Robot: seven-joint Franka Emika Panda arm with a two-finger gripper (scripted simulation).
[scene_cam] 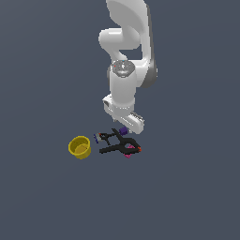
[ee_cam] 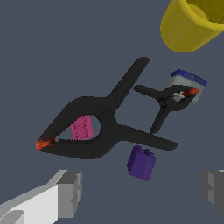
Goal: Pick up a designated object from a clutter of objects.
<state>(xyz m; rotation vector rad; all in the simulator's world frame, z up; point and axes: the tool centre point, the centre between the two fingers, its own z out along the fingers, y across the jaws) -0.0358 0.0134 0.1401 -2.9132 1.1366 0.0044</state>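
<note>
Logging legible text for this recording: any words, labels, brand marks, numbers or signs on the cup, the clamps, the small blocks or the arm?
None can be read in either view.
yellow cup: plain, no print.
large black clamp and small black clamp: no markings.
purple block and pink block: studs only, no lettering.
blue-and-grey piece: too blurred to tell.
robot arm: no logo visible.

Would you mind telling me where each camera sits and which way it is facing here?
Exterior view: off the arm, raised, angled down at the clutter; shows the white arm above the black clamps.
Wrist view: on the wrist, looking down past the gripper, jaws apart, at the purple block.
Shared: purple block, cup, large black clamp, pink piece.
</note>
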